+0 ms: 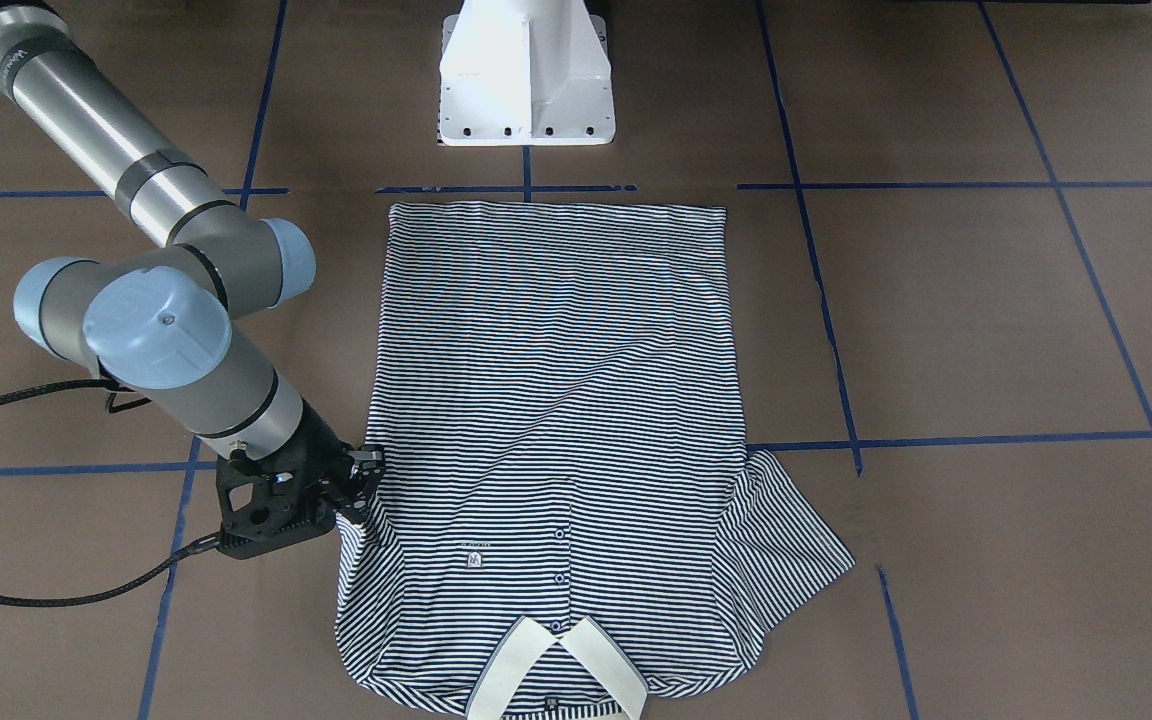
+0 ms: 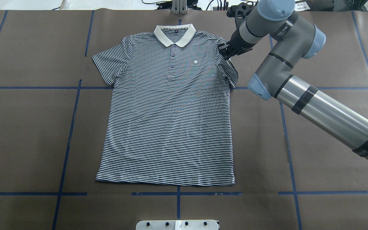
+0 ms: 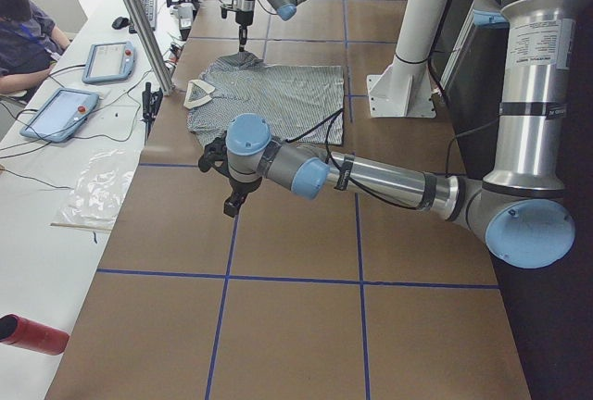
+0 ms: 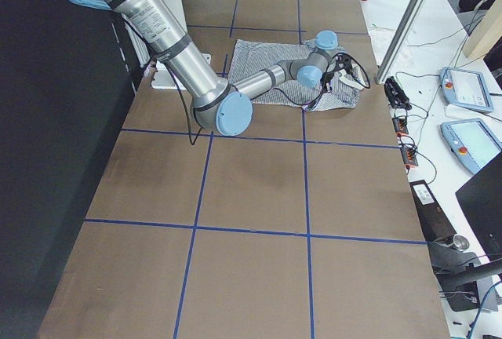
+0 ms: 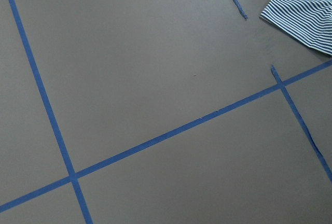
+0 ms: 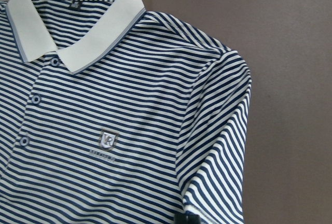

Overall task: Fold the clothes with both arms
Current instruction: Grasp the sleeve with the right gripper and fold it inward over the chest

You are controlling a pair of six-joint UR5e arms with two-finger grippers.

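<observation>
1. Your short-sleeved, thin-striped navy-and-white polo shirt (image 2: 168,127) lies flat and front-up on the brown paper-covered bench (image 2: 27,127), about midway between the bench's two ends.
2. Its long axis runs straight across the bench. The plain white collar (image 2: 174,33) points to the operators' edge and stops just short of it. The straight hem (image 2: 164,182) faces the robot's edge, near the white pedestal base (image 1: 526,70).
3. The buttoned placket and the small chest logo (image 6: 108,141) face up.
4. The sleeve on the robot's left (image 2: 109,62) is spread flat, angled out towards the bench's left end.
5. The sleeve on the robot's right (image 2: 232,75) is drawn in against the body of the shirt instead of lying spread.
6. The right gripper (image 2: 226,51) sits at that sleeve, just beside the shoulder. In the right wrist view a dark fingertip overlaps the sleeve's hem at the bottom edge, so the jaws read as pinching the hem.
7. The grey right arm (image 2: 318,107) reaches in from the bench's right end.
8. The left gripper (image 3: 232,204) hangs over bare bench towards the left end, apart from the shirt. You cannot tell how its jaws stand.
9. The left wrist view shows brown bench, blue tape lines (image 5: 155,141) and only the tip of the spread sleeve in its top right corner.
</observation>
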